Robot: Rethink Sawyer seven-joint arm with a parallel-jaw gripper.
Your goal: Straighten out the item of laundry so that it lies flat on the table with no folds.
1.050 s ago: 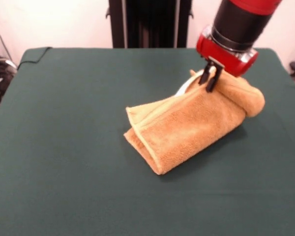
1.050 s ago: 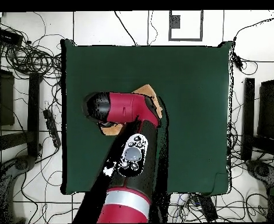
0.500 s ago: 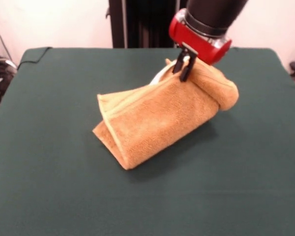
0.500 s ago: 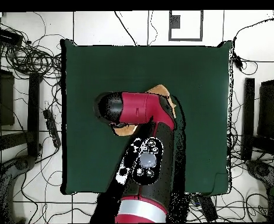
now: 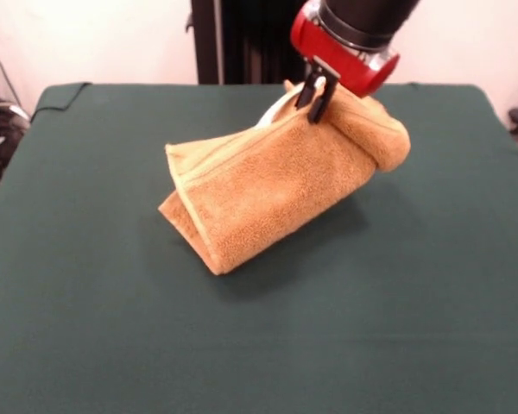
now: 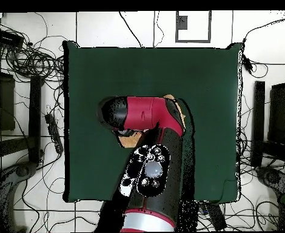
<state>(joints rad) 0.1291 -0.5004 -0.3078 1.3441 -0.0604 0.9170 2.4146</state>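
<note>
Towel [image 5: 272, 194] hangs folded, slanting from pinched upper-right corner to lower left above counter [image 5: 86, 328]; fingers [image 5: 316, 92] closed on its edge.

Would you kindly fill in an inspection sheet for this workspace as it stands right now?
Surface: table covered in dark green cloth.
Job's things: orange-tan towel folded and bunched, one end lifted, the lower end hanging clear of the cloth; not flat.
Clutter: nothing seen on the table.
End effector: shut on the towel's raised upper edge; red and black arm hides most of the towel from overhead.
Cables: many loose cables on the floor around the table.
Surroundings: dark equipment beside the table; black stand behind it.
</note>
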